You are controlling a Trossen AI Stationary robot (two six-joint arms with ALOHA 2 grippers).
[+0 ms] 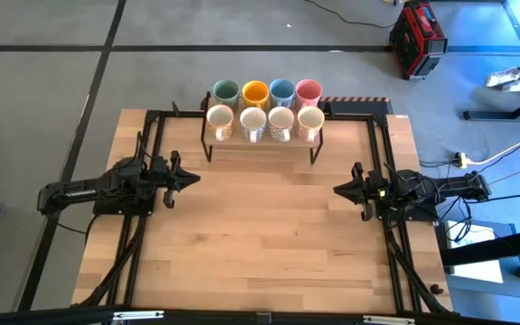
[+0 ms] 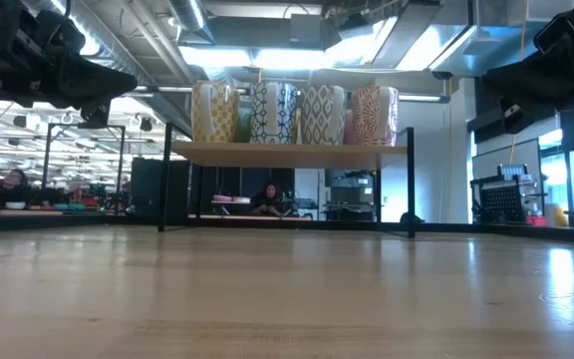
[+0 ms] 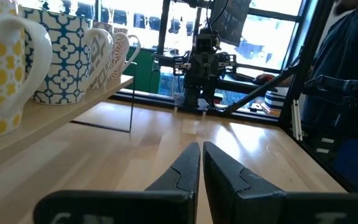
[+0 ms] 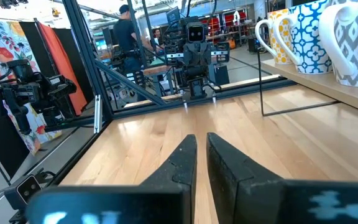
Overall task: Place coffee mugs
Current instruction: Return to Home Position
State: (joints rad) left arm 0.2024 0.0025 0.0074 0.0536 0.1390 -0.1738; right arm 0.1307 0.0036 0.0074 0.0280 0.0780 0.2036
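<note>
Eight mugs (image 1: 254, 124) fill the far-edge shelf (image 2: 287, 151).

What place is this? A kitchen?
Probably a robotics lab, not a kitchen: the left arm and right arm sit on a wooden table, bare ceiling ducts run overhead, and a red case sits on the floor.

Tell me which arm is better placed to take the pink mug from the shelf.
Probably the right: the pink mug stands at the right end of the shelf, nearer the right gripper than the left gripper.
</note>
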